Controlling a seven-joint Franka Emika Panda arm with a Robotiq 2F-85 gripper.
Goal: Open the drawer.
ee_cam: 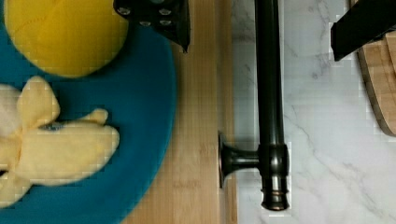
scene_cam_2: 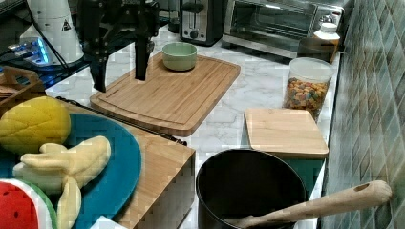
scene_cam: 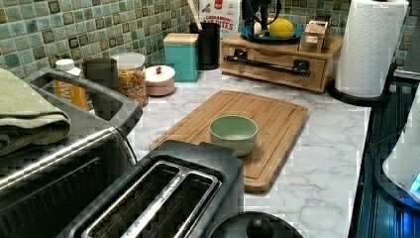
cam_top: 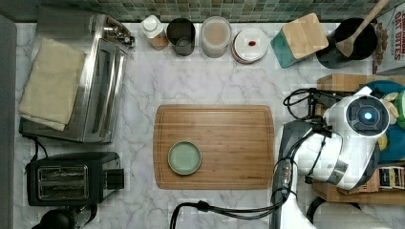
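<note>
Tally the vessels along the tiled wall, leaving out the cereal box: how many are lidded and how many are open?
Lidded: 4 (white-capped bottle, cereal jar, pink dish, teal canister)
Open: 2 (dark cup, black pot)
Total: 6

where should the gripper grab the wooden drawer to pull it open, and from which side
Grip the long black metal bar handle on the light bamboo-wood drawer, probably mid-span, away from its end post. The bar stands off the drawer front with a gap behind it, so the open black gripper can likely come from above, one finger either side.
</note>
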